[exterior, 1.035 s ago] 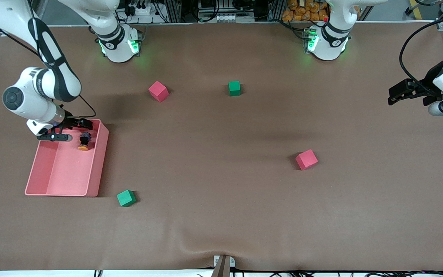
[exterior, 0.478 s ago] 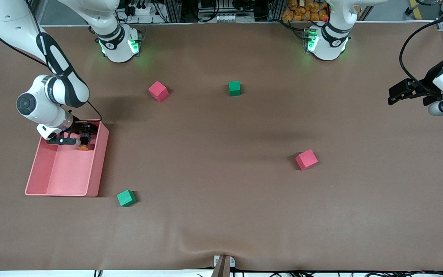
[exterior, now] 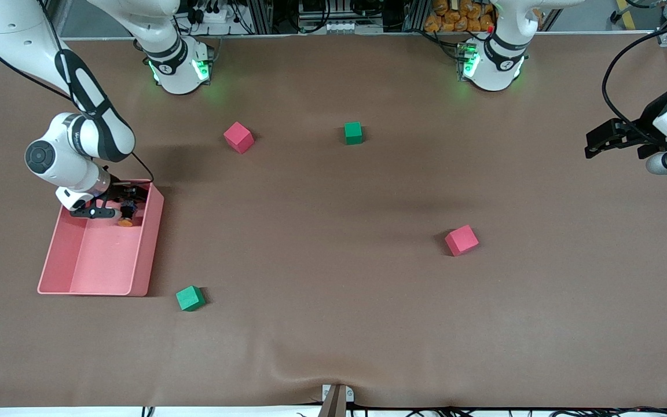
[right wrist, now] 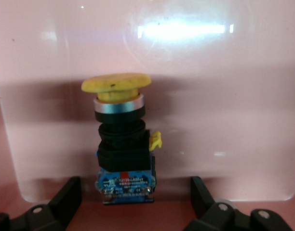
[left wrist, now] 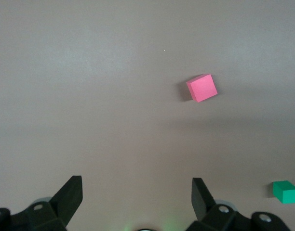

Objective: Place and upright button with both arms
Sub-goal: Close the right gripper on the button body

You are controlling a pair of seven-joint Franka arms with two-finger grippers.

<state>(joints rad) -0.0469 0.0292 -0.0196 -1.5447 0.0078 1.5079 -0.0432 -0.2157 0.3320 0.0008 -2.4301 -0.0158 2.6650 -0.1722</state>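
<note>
The button [exterior: 127,215] lies on its side in the pink tray [exterior: 142,255], at the end farther from the front camera, its orange cap pointing toward that camera. My right gripper [exterior: 112,201] is down in the tray, open. The right wrist view shows the button [right wrist: 122,139] with its yellow-orange cap, black body and blue base. The right gripper [right wrist: 136,185] has its fingers on either side of that base, apart from it. My left gripper [exterior: 594,145] waits open over the left arm's end of the table, and is empty in its own view [left wrist: 136,185].
Two red cubes [exterior: 238,137] [exterior: 461,240] and two green cubes [exterior: 353,132] [exterior: 190,298] lie scattered on the brown table. The left wrist view shows one pink-red cube [left wrist: 202,88] and one green cube [left wrist: 285,191]. The tray's walls stand close around the right gripper.
The right gripper has moved down to the button, then held still. The left arm has barely moved.
</note>
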